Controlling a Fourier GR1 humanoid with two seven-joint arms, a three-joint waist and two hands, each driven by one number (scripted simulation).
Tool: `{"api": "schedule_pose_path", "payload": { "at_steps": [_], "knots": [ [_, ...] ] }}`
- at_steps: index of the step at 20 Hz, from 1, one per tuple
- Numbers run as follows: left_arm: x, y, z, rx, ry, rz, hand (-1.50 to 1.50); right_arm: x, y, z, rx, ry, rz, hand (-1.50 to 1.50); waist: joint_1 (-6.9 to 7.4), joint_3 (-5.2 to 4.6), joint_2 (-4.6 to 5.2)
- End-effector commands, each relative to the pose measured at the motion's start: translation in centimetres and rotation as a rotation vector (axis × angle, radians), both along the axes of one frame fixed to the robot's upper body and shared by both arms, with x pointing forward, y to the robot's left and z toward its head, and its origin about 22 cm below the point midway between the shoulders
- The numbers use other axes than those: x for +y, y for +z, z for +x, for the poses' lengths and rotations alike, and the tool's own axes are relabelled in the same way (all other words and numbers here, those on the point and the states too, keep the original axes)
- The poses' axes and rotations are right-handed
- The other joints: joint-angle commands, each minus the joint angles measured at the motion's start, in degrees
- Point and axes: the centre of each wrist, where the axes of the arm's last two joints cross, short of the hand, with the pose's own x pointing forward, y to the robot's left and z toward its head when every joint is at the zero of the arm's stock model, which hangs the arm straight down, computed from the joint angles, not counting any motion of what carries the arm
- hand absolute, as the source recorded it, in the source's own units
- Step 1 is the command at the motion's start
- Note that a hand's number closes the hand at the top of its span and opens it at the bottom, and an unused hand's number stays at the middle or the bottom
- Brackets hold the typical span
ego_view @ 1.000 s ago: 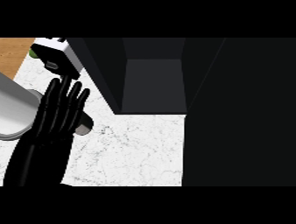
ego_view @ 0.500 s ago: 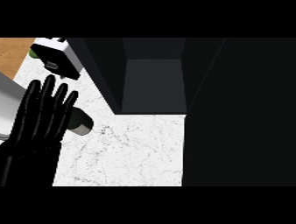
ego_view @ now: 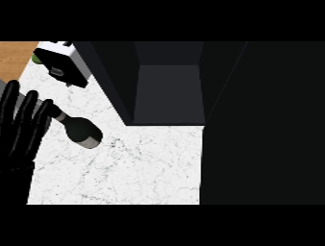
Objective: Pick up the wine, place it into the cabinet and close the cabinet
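Although the tall dark cabinet (ego_view: 169, 77) stands open at the far middle of the white marbled worktop (ego_view: 123, 168), with its grey inner floor showing between two dark side walls, nothing has gone into it yet. A broad black panel (ego_view: 272, 125) fills the whole right side; I judge it to be the cabinet's swung-out door, though the view does not settle that.

At the left edge the left hand (ego_view: 13, 127) lies flat with its black fingers straight and spread, holding nothing. Its fingertips reach the neck end of the dark glass wine bottle (ego_view: 79, 129), and whether they touch it I cannot tell. The bottle appears to stand upright on the worktop, just right of the hand and well left of the cabinet's opening. The right hand does not show.

The risk, as I see it, is that straight fingers nudge the round bottle and tip it over before they curl round it. The cabinet's near-left wall sits between bottle and opening, so a low carry could knock it.

Far left stands a small white box-shaped appliance (ego_view: 62, 65) with something green (ego_view: 35, 58) behind it, beside a strip of orange wooden surface (ego_view: 6, 55).
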Motion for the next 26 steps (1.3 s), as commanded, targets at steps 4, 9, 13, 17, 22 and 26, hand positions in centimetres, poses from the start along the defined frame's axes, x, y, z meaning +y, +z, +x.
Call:
{"api": "schedule_pose_path", "payload": {
  "at_steps": [4, 9, 13, 17, 22, 26],
  "knots": [
    [2.5, 0.6, 0.8, 0.011, 0.057, 0.007, -1.50, 0.4, 2.0, -2.7, -0.052, 0.009, -0.001, -1.50, -0.04, -0.01, 0.06],
    [5.6, 0.5, 0.9, 0.033, 0.106, 0.037, -1.50, -0.5, 2.7, -2.8, -0.048, -0.001, 0.016, -1.50, -0.04, -0.02, 0.02],
    [7.0, 0.1, 1.9, 0.046, 0.116, 0.011, -1.50, -0.5, 1.9, -3.7, -0.042, 0.008, -0.010, -1.50, -0.29, 0.01, 0.01],
    [9.0, -1.4, 2.6, 0.112, 0.132, 0.027, -1.50, 0.0, 2.3, -2.7, -0.059, 0.007, 0.010, -1.50, -0.09, -0.01, 0.03],
    [8.6, -4.8, 3.0, 0.157, 0.109, -0.002, -1.50, -0.3, 3.0, -2.6, -0.057, 0.001, 0.011, -1.50, -0.07, -0.01, 0.03],
    [10.0, -5.0, 4.4, 0.200, 0.090, 0.014, -1.50, 0.4, 2.4, -2.1, -0.064, -0.006, 0.028, -1.50, -0.16, 0.00, 0.07]
  ]
}}
